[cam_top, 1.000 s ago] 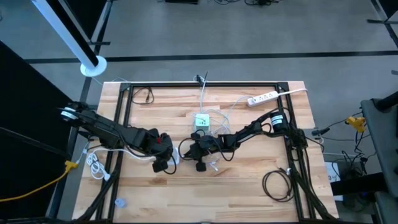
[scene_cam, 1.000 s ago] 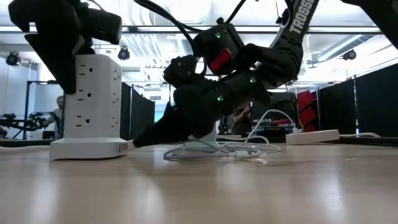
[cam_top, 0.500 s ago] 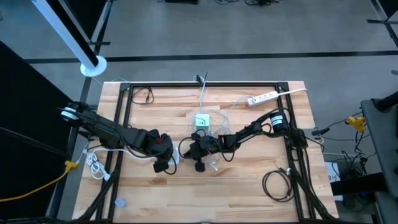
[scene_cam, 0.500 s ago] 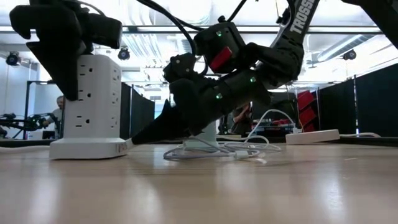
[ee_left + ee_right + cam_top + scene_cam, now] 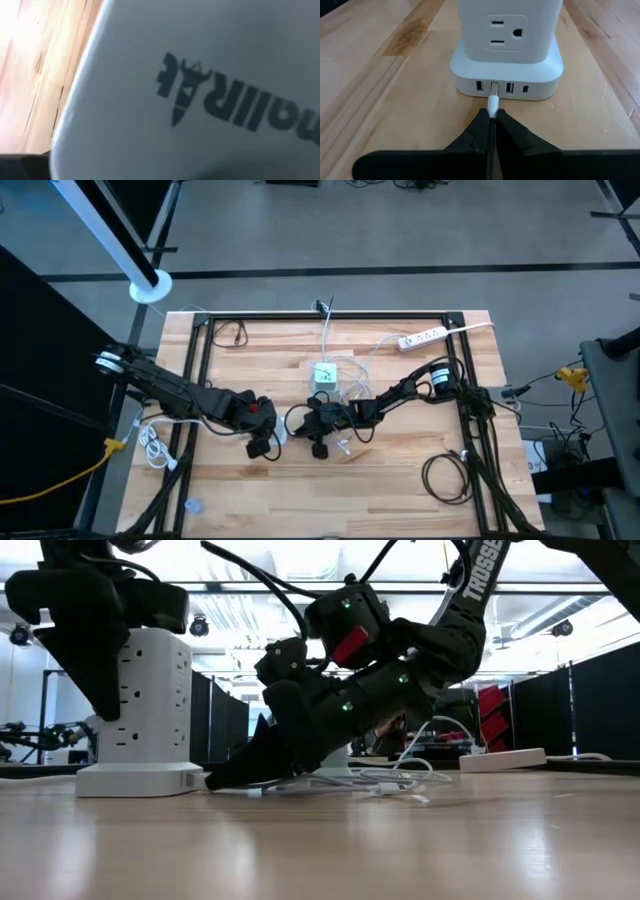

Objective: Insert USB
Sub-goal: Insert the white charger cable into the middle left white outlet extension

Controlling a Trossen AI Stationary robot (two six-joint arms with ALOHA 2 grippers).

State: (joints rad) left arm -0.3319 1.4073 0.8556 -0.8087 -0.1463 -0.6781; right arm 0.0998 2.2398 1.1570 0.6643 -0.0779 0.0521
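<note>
Bright, even overhead light fills the room. In the low view ceiling lamps (image 5: 200, 625) at 11 o'clock flare, leaving the arms backlit silhouettes, and the near table (image 5: 330, 850) is soft. The left wrist view is blurred, the tower (image 5: 200, 90) filling it. The right wrist view is sharp, shadows faint.

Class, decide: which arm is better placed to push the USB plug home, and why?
Right. Its gripper is shut on the plug, lined up at the tower's base port. The left gripper sits at the tower and holds no plug.

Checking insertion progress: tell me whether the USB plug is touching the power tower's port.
Touching. Right wrist view: the USB plug, pinched by the right gripper, enters a port on the power tower.
</note>
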